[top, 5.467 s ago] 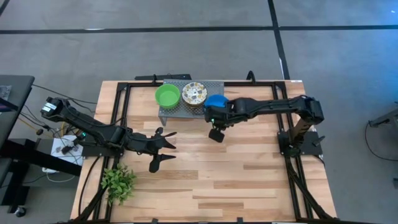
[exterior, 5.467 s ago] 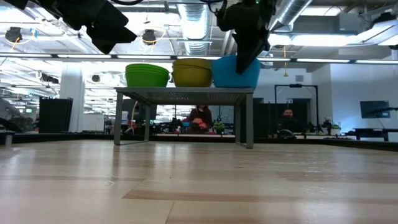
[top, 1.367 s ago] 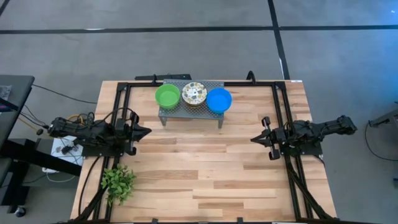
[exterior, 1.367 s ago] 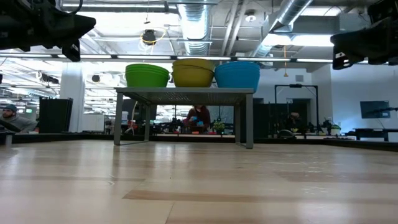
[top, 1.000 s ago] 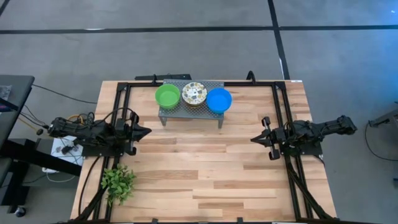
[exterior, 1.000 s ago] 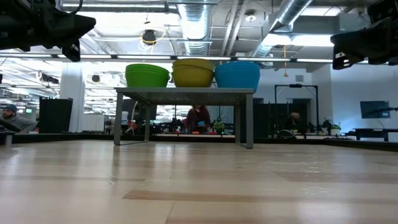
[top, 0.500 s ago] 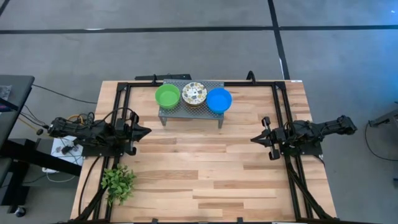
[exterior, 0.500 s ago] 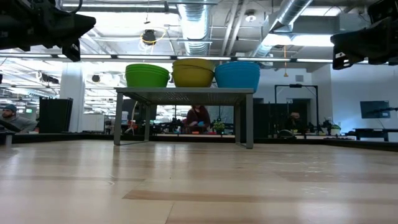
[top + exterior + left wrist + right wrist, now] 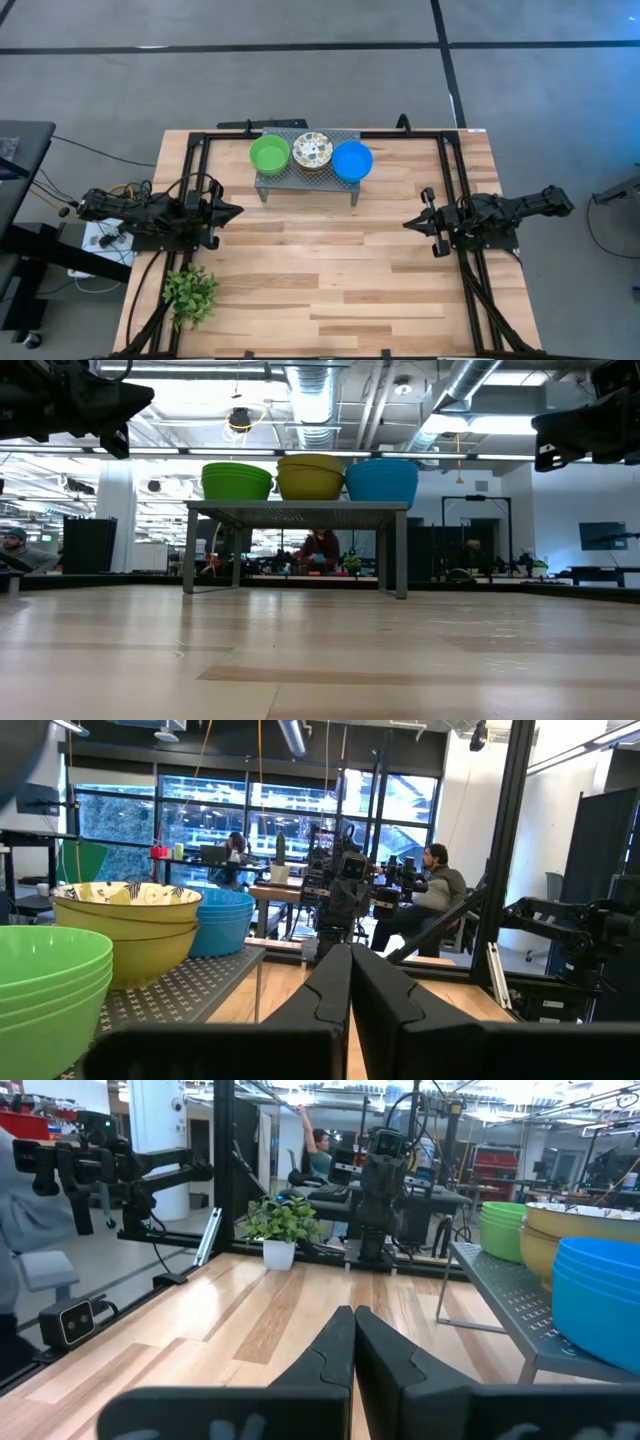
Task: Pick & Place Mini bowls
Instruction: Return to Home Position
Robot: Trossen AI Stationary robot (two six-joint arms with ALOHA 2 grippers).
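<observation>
Three stacks of mini bowls stand on a grey perforated stand (image 9: 306, 182) at the table's far middle: green (image 9: 269, 154), white patterned with yellow outsides (image 9: 312, 151), and blue (image 9: 352, 160). In the low view they show as green (image 9: 237, 481), yellow (image 9: 310, 477) and blue (image 9: 381, 480) stacks side by side. My left gripper (image 9: 236, 211) is shut at the table's left edge, pointing toward the middle. My right gripper (image 9: 408, 224) is shut at the right edge, pointing toward the middle. Neither holds anything.
A small leafy plant (image 9: 190, 294) stands in a white pot near the table's left front corner. A black frame (image 9: 196, 150) runs along the table's edges. People sit at desks in the room beyond the table (image 9: 440, 890).
</observation>
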